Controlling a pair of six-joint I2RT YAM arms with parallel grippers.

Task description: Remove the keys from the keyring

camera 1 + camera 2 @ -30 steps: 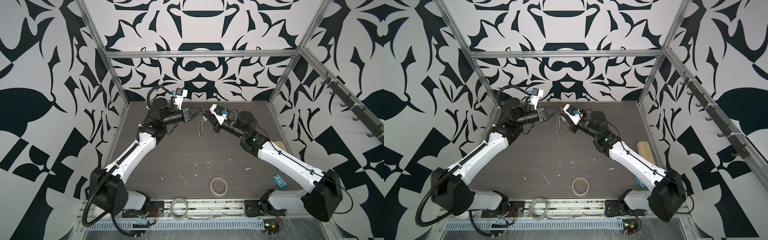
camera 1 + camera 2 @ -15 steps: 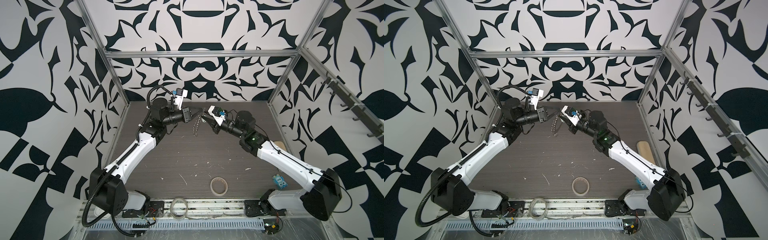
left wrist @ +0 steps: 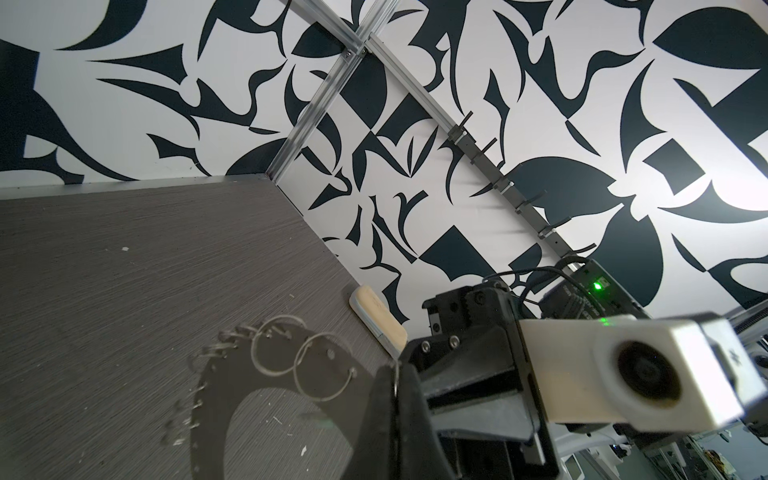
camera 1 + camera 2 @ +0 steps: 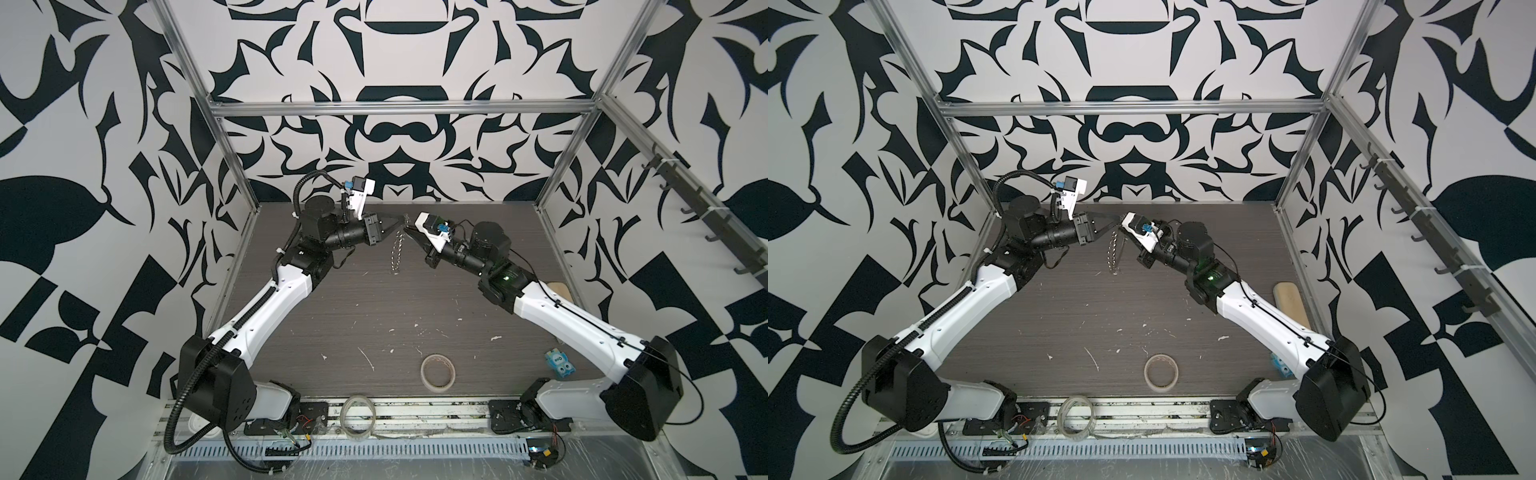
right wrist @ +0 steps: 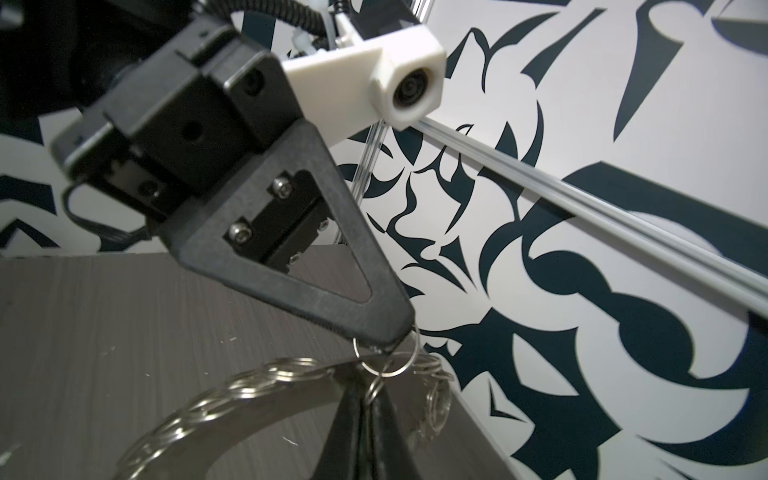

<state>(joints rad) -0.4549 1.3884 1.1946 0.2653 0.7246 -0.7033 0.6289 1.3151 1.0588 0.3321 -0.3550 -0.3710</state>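
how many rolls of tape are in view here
2. A beige roll lies flat on the table near its front edge. A clear roll sits on the metal rail just in front of the table. None looks hidden.

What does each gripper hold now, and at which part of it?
Both hold the silver, chain-like keyring of linked wire rings: left gripper and right gripper each pinch a ring at its top; the rest hangs.

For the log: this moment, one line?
left end effector: shut on keyring | right end effector: shut on keyring | keyring: hangs from both
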